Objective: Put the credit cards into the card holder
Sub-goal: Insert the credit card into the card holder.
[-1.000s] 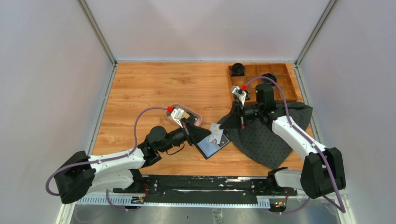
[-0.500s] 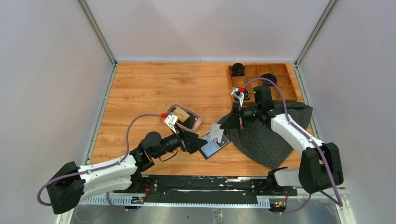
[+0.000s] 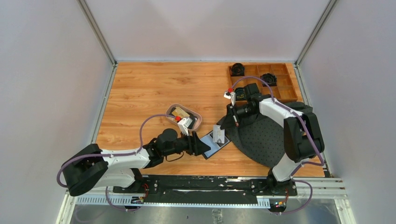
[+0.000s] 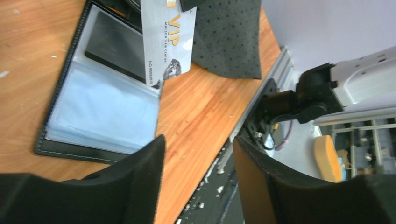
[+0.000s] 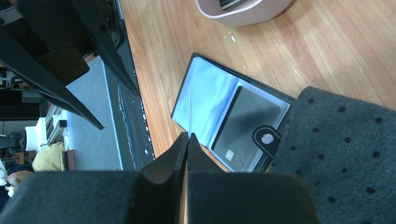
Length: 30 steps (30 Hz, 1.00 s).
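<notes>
Two arms meet near the middle of the light wooden table (image 3: 149, 88). At left, the left gripper (image 3: 203, 145) lies low by the near-left corner of the small black bifold card holder (image 3: 212, 148); its padded jaws are spread wide with nothing between them, as the left wrist view shows (image 4: 198, 140). Behind it sits an oval pale-rimmed tray (image 3: 198, 122) containing a gold card (image 3: 180, 112) and a black card (image 3: 187, 117). The card holder lies opened flat on the wood, its clear sleeves upward; one sleeve holds a dark card marked VIP (image 5: 243, 126), and its snap tab (image 5: 267, 138) lies folded in over that sleeve, beside a dark grey dotted mat (image 3: 266, 140). A white-silver VIP card (image 3: 217, 135) stands upright above the open sleeves, its lower corner at the sleeve edge (image 4: 168, 42). The right gripper (image 3: 223, 127) pinches this card by its upper edge, jaws pressed together on it (image 5: 187, 137). Farther right stands a wooden compartment box (image 3: 275, 88).
</notes>
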Each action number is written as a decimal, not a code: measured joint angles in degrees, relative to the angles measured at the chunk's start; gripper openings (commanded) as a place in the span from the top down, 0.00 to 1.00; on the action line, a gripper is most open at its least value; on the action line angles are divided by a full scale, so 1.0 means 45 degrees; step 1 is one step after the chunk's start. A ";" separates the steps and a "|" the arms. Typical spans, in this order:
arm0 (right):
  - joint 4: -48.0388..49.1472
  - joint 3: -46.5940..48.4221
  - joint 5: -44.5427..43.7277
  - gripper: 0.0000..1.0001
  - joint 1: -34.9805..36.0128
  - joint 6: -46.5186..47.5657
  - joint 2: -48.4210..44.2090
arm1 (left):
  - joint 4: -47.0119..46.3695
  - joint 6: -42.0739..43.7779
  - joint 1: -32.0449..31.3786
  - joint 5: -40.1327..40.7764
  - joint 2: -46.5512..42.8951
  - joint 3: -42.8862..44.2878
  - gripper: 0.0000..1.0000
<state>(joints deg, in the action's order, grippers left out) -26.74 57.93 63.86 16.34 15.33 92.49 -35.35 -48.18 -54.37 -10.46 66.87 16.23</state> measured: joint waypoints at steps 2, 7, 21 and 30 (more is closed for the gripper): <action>-0.0520 0.0374 -0.0112 1.00 0.0000 0.0287 0.0510 | -0.0005 0.0010 -0.0019 0.0194 0.0272 0.0083 0.63; -0.1632 0.1219 -0.0204 1.00 -0.0005 0.0957 0.1579 | -0.0010 0.0010 -0.0034 0.0593 0.1423 0.0495 0.77; -0.2487 0.1394 -0.0253 1.00 0.0000 0.1282 0.2419 | 0.1093 -0.0112 -0.0034 0.1331 0.3589 0.1409 0.90; -0.2628 0.1428 -0.0384 1.00 0.0000 0.1282 0.2871 | 0.2278 -0.0233 -0.0034 0.1831 0.4022 0.1904 0.94</action>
<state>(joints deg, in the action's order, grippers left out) -38.57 64.36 62.13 16.34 21.10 105.41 -25.10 -49.23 -54.52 -2.22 84.97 24.80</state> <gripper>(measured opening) 0.008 0.089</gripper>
